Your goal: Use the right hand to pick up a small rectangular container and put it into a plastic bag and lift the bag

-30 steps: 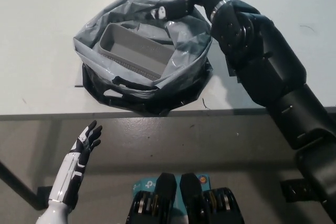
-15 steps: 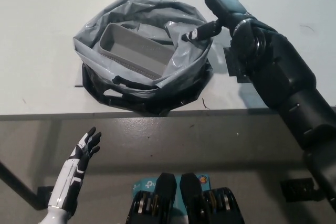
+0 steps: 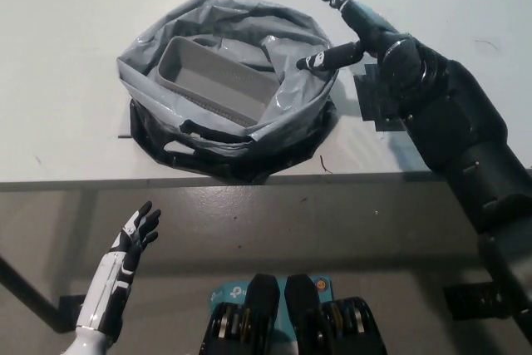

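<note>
The small rectangular container [image 3: 212, 81] lies inside the plastic bag [image 3: 229, 89], tilted, its long axis running from 10 o'clock to 4 o'clock. Its open top faces up and its near long wall is in view; its lower right end is cut off by a fold of the bag. The bag is grey with a black underside, its mouth rolled open into a wide ring that closes round the container on every side. It sits on the white table [image 3: 66, 56] close to the table's front edge [image 3: 83, 182], with its black lower folds almost reaching that edge at 6 o'clock.

The right hand [image 3: 366, 31] is at 3 o'clock of the bag, holding nothing, its fingers spread apart. One finger [image 3: 328, 58] points toward 9 o'clock and reaches the bag's rim; whether it touches the plastic is hard to make out. Bare tabletop lies open at 12 o'clock and at 9 o'clock of the bag. A dark taped patch [image 3: 378, 101] on the table is partly hidden under the black forearm.

The left hand [image 3: 133, 234] rests below the table's edge at 7 o'clock, fingers apart, holding nothing.
</note>
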{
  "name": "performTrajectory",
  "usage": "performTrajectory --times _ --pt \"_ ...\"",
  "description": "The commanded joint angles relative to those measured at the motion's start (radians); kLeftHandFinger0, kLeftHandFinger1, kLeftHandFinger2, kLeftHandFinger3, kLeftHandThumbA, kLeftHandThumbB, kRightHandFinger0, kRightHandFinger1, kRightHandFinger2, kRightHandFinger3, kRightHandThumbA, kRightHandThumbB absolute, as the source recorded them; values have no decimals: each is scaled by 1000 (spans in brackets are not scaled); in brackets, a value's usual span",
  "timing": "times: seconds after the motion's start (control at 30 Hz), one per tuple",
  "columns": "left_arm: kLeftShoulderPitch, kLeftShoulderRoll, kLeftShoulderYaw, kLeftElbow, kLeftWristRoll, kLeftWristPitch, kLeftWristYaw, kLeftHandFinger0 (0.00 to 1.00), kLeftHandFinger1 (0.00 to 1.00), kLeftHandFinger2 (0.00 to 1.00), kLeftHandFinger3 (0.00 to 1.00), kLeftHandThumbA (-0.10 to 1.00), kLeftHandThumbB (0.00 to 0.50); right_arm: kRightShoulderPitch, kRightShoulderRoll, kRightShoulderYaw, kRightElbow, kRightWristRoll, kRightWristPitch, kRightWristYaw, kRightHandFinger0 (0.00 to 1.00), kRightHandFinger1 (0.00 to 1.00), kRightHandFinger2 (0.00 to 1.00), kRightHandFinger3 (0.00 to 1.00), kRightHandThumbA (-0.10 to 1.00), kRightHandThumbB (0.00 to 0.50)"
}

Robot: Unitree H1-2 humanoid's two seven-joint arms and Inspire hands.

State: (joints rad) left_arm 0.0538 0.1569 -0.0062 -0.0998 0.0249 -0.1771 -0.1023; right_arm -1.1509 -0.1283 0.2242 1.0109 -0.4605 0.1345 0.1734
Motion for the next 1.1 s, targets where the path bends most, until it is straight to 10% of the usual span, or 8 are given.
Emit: performTrajectory --times 0.0,0.43,0.53,0.6,0.63,0.67,0.73,1.07 --pt "-4 7 0 -24 0 -22 -3 1000 1000 1000 1000 1000 240 -91 31 -83 42 147 14 79 1000 1000 1000 1000 857 461" --pt "-21 12 -1 -30 2 -18 -7 1000 1000 1000 1000 1000 223 -138 58 -362 274 395 201 321 1000 1000 1000 1000 993 457" --pt "-27 13 -1 -30 -2 -10 -10 1000 1000 1000 1000 1000 229 -143 59 -364 283 397 199 312 394 703 1000 1000 980 405" --pt "-27 14 -2 -31 -1 -8 -11 1000 1000 1000 1000 1000 229 -145 59 -364 286 400 202 311 394 703 1000 1000 980 405" --pt "-27 14 -2 -30 -2 -9 -11 1000 1000 1000 1000 1000 230 -147 58 -367 291 407 205 311 119 399 757 1000 964 384" --pt "-27 13 -1 -30 -2 -10 -10 1000 1000 1000 1000 1000 230 -149 57 -370 294 411 207 311 119 399 757 1000 964 384" --pt "-30 13 -2 -28 3 -12 -9 1000 1000 1000 1000 1000 212 -163 57 -418 305 457 186 249 1 27 219 335 633 201" --pt "-45 16 -3 -23 -3 -8 -14 1000 1000 1000 1000 1000 210 -223 73 -588 178 584 263 87 0 19 481 665 440 141"
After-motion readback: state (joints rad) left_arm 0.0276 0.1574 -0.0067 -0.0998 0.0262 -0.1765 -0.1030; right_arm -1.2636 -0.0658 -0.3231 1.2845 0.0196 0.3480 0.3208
